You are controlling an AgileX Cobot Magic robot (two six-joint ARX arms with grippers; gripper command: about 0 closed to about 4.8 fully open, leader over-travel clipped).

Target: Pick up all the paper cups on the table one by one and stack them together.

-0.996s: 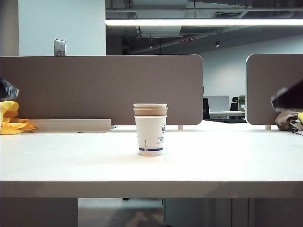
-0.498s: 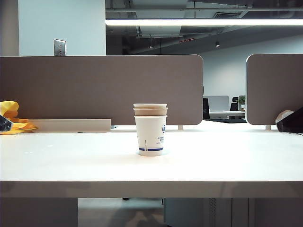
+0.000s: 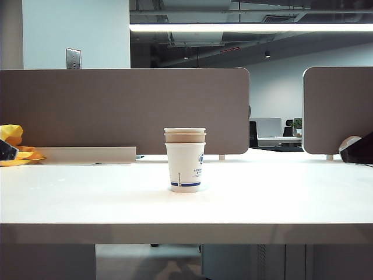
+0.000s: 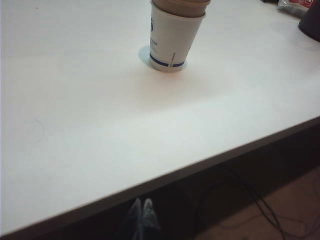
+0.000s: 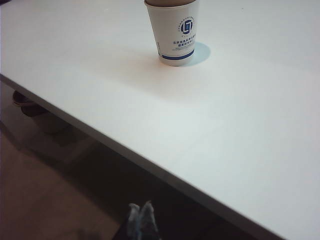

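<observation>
While I scan from the left edge of the exterior view, my left gripper point(image 3: 6, 150) shows only as a dark tip beside a yellow cloth point(image 3: 16, 146), lower than a second ago, when it sat higher against the divider panel point(image 3: 125, 108); its wrist camera shows the fingertips point(image 4: 142, 215) pressed together on nothing, hanging off the front edge of the table point(image 4: 75, 150). At centre the paper cups point(image 3: 185, 160) stand nested in one upright stack, a white cup outermost with tan rims showing above its lip, alone on the table and well apart from both arms. At the far right my right gripper point(image 3: 356, 150) has likewise dropped since a second ago, jaws clenched and empty in its wrist view point(image 5: 141, 216). With both arms pulled back and a single stack standing, I judge the stacking finished. On the white cup I can read a round blue logo point(image 5: 187, 26) and a blue base stripe; the small text beneath the logo is too fine to make out.
</observation>
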